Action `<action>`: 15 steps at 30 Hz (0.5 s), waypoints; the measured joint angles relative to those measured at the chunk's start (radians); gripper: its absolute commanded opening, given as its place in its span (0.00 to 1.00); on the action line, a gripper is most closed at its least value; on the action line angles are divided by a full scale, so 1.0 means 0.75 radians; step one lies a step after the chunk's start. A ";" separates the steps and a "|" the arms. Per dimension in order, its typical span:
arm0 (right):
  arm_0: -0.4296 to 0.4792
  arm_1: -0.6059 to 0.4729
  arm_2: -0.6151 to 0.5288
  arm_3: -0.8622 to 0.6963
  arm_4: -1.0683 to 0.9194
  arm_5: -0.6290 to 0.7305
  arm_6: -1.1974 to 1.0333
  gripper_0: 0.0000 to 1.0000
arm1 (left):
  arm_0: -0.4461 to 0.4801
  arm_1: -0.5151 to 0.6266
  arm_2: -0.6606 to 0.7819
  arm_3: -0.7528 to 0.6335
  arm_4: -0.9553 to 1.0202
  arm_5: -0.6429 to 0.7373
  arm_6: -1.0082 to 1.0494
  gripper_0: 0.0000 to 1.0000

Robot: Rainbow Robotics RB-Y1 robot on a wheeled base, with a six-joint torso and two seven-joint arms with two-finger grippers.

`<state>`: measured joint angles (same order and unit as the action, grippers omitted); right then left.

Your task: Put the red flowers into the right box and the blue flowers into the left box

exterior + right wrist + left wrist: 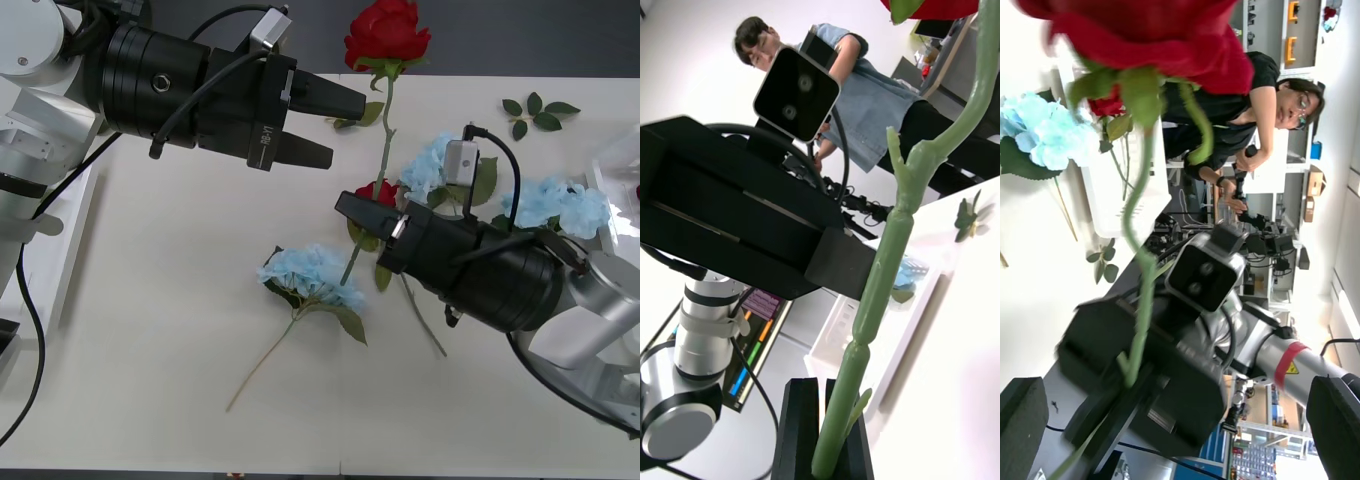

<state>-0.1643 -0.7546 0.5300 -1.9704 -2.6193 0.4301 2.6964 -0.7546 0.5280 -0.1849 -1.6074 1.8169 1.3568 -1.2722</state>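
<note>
My right gripper (352, 212) (827, 439) is shut on the green stem (880, 285) of a red flower, whose large head (388, 35) (1150, 34) stands raised over the table's far edge. A second red flower head (378, 192) lies just beyond the right gripper. Blue flowers lie on the table at the middle (312, 275), behind the right gripper (428, 165) and at the right (560, 205). My left gripper (345, 130) (1180, 439) hangs open above the table, left of the held stem. The right box (620, 165) is at the right edge, the left box (78, 240) at the left edge.
A bloomless leaf sprig (535, 110) lies at the far right of the table. The near half of the white table (150, 380) is bare apart from the middle blue flower and the lying red flower's stem. People stand in the room behind.
</note>
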 measured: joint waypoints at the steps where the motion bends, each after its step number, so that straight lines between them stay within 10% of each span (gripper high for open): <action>1: -0.003 -0.028 -0.014 0.000 -0.001 0.023 0.000 0.00 | 0.001 0.008 0.000 0.000 0.000 0.000 0.000 1.00; 15: -0.007 -0.437 -0.257 0.316 -0.005 0.477 -0.083 0.00 | 0.219 0.278 0.000 -0.185 -0.113 0.019 -0.197 1.00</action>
<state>-0.1692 -1.0827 0.3374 -1.7332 -2.6228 0.7880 2.6339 -0.5906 0.7364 -0.1849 -1.7461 1.7320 1.3708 -1.4200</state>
